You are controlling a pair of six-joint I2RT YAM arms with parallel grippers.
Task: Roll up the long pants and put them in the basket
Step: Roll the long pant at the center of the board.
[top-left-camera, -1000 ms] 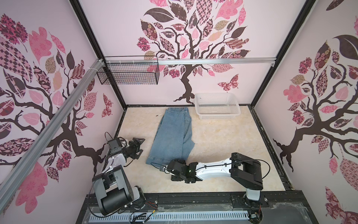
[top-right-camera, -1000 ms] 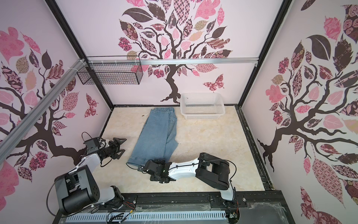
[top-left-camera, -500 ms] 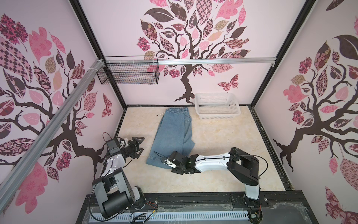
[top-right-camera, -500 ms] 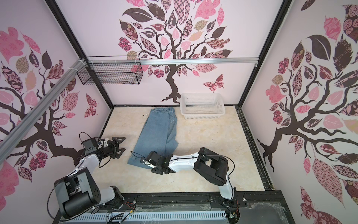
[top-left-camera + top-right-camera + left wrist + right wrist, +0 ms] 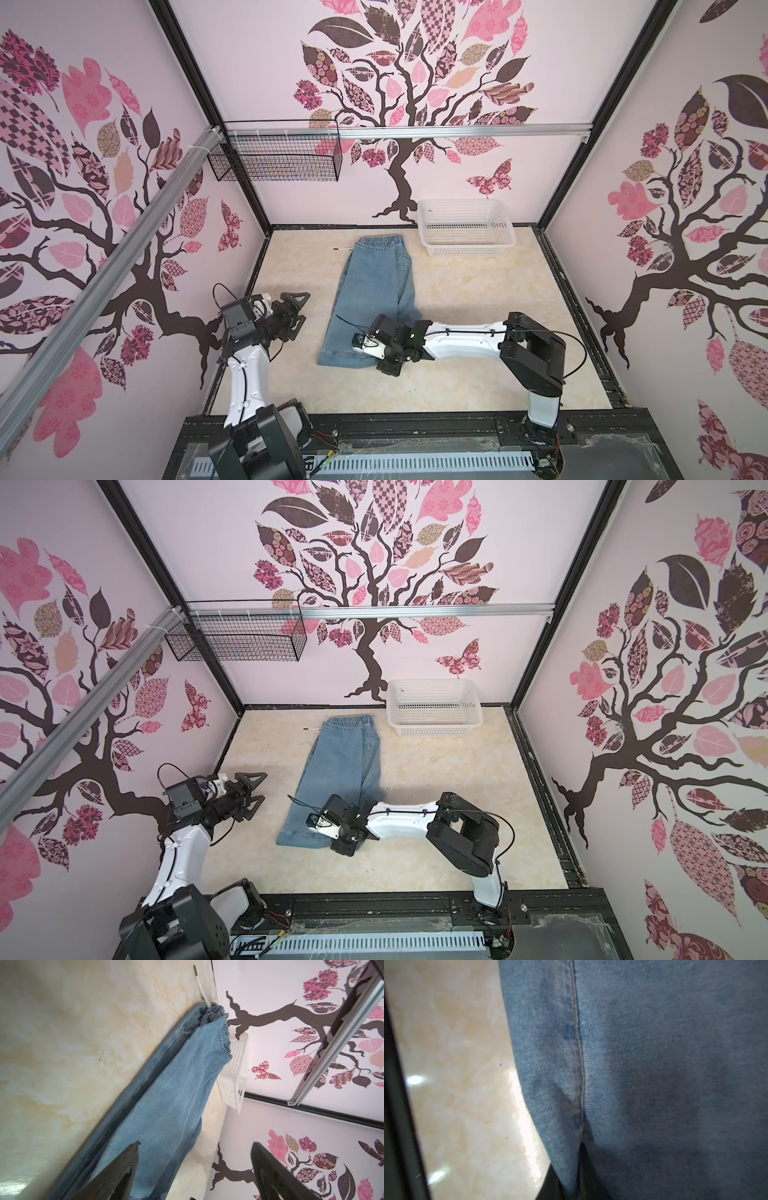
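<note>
Long pants (image 5: 374, 291) lie flat on the worktop (image 5: 465, 316), one hem corner pinched by the right fingers (image 5: 550, 1186).

The faded blue denim is folded lengthwise, with the waistband toward the back wall and the hems toward the front edge. In the right wrist view, the leg's edge and its orange-stitched seam narrow to a point between the two dark right fingers, which sit close together and are clamped on that fold. In both top views this is at the hem end, on the right side. The left fingers (image 5: 122, 1172) stand wide apart, just off the pants' left edge and not touching the cloth. A white basket (image 5: 469, 249) sits by the back wall, just right of the waistband.
</note>
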